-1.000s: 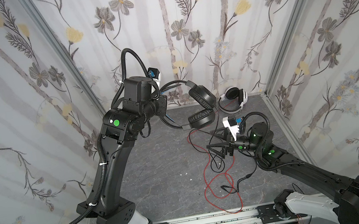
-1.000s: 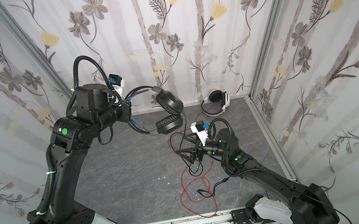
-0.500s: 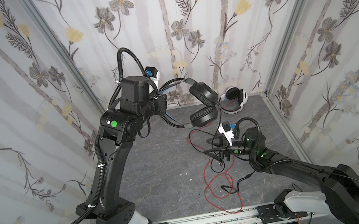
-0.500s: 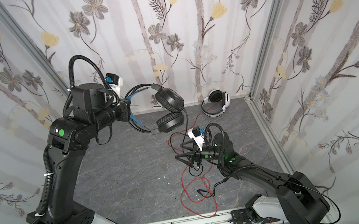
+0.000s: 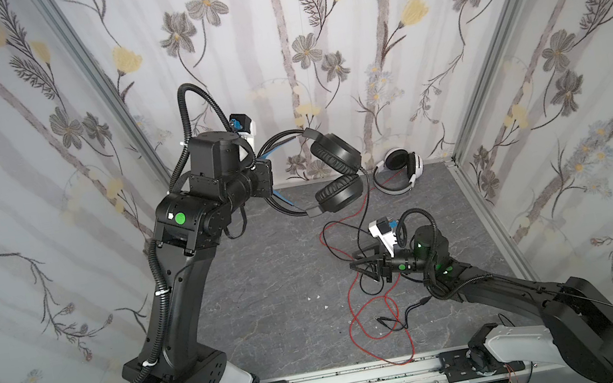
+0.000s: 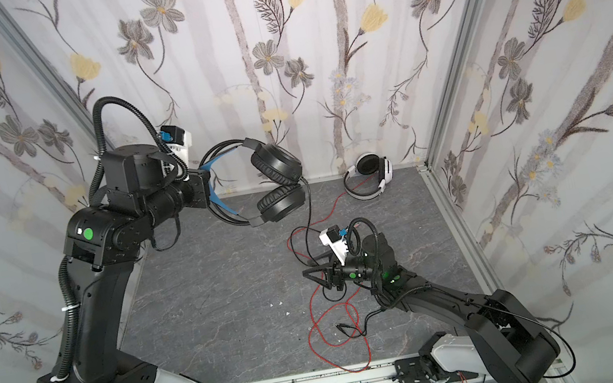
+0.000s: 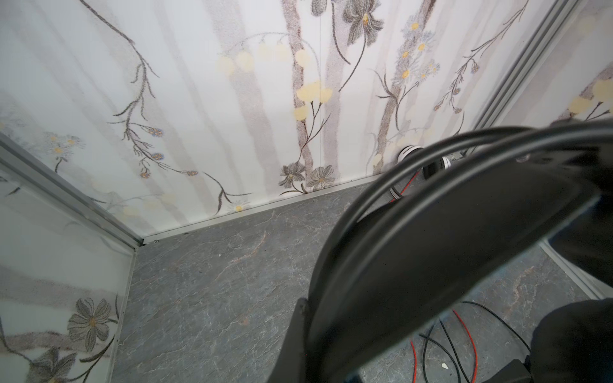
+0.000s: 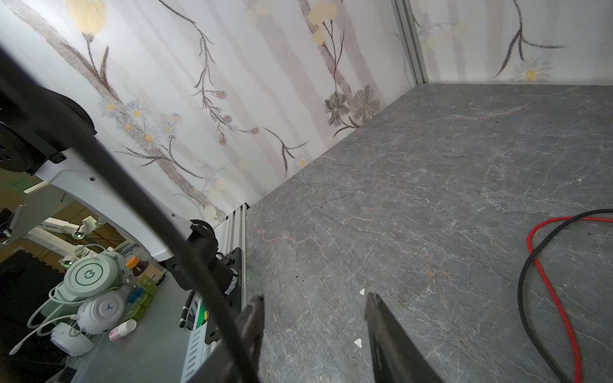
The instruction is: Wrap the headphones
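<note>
Holding black headphones [image 5: 336, 179] aloft by headband: left end effector [image 5: 268, 178], clamped, so black cable [image 5: 367, 199] dangles free. Right end effector [image 5: 363, 266]: half-spread, empty, poised low, apparently to catch it.

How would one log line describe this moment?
left gripper: shut on black headphones, raised | right gripper: open near black cable | white headphones: on table
</note>
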You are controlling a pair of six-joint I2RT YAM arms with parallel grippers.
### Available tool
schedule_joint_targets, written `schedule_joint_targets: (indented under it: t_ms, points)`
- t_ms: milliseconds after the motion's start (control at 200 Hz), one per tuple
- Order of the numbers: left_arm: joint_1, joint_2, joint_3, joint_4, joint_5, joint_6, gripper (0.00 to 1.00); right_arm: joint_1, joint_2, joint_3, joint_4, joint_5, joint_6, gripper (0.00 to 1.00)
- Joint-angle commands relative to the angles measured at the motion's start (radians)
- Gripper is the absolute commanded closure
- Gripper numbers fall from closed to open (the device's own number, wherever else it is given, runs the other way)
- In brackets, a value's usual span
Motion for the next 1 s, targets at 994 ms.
schedule_joint_targets:
  t_ms: [994]
  points:
    - [-0.098, -0.103, -0.608, 0.222, 0.004, 0.208, 1.00, 0.323, -0.175, 0.864, -1.122, 0.996, -0.943, 1.00]
